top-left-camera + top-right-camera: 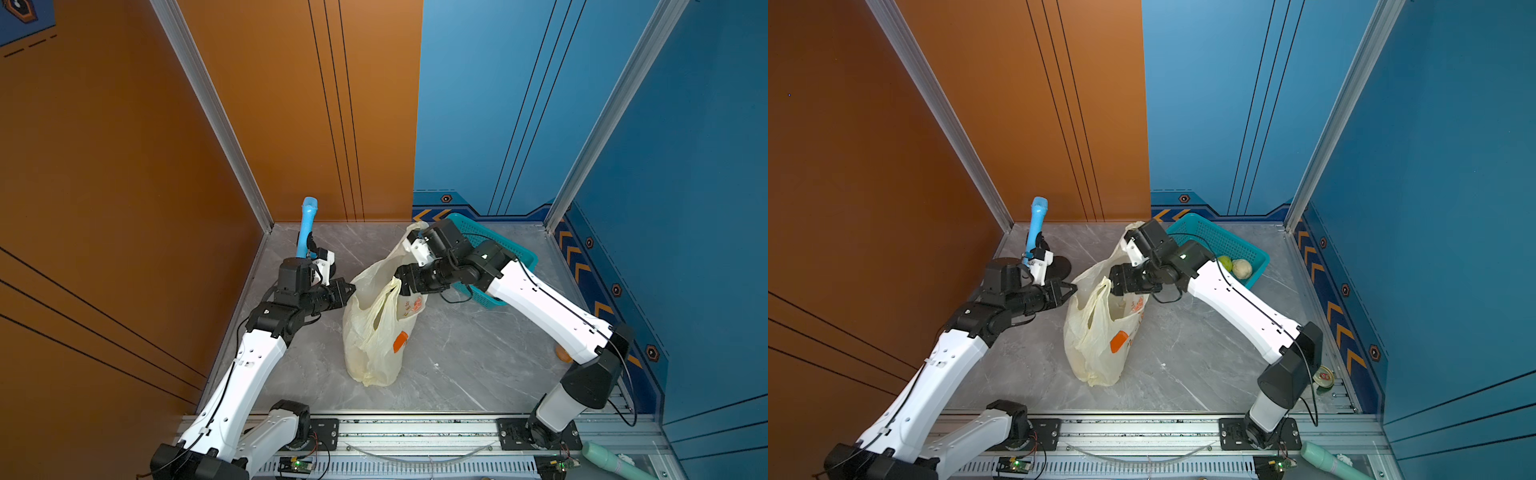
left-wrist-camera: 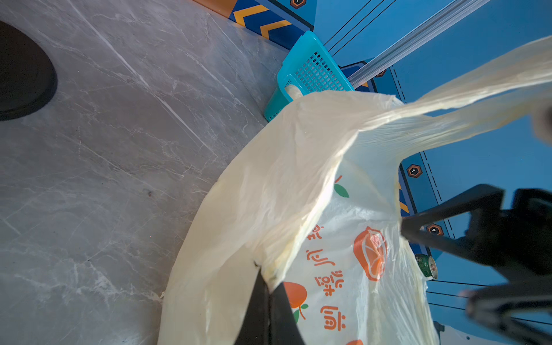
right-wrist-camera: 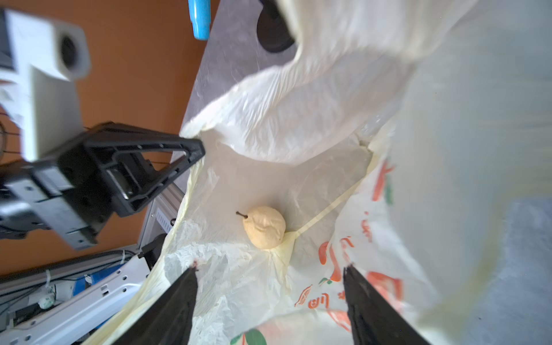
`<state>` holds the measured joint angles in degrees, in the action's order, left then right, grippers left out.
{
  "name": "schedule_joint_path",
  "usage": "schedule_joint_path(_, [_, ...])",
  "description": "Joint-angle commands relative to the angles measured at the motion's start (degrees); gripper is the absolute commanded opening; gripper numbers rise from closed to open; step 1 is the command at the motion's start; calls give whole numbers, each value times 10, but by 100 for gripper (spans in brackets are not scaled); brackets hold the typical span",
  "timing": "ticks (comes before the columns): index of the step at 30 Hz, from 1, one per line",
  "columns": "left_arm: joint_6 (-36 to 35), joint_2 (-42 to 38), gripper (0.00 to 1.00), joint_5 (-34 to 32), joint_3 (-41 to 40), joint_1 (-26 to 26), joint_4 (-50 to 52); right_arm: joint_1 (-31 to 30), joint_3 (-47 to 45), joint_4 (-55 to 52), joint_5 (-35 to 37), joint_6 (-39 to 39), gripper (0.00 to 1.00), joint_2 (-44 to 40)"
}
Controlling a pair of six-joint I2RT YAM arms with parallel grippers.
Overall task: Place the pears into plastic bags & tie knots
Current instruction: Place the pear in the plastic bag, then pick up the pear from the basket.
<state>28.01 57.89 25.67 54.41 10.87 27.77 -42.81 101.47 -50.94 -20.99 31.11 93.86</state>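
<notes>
The pale-yellow plastic bag (image 1: 374,332) (image 1: 1096,345) stands on the grey table, mouth held up. My left gripper (image 1: 351,289) (image 2: 270,283) is shut on the bag's rim on the left side. My right gripper (image 1: 401,282) (image 3: 270,268) hovers over the bag's mouth, jaws wide open with nothing between them. One cream pear (image 3: 264,227) with a stem lies at the bottom of the bag. A green pear (image 1: 1224,262) and a beige pear (image 1: 1241,268) sit in the teal basket (image 1: 1217,237) behind the right arm. No knot is visible.
A blue-handled tool (image 1: 307,224) on a black round base stands at the back left. A can (image 1: 1324,377) lies by the right wall behind the right arm. A teal bottle (image 1: 1325,457) lies on the front rail at the right.
</notes>
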Motion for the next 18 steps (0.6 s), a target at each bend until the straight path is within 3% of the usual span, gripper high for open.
schedule_joint_path(1, [-15, 1, 0, -4, 11, -8, 14, 60, 3, -5, 8, -23, 78, -40])
schedule_joint_path(9, [-15, 8, 0, 1, 15, -11, 14, 206, -17, 11, 49, -90, 78, 20])
schedule_joint_path(18, [-7, 23, 0, 20, 21, -11, 2, 274, 96, 43, 58, -141, 80, 242])
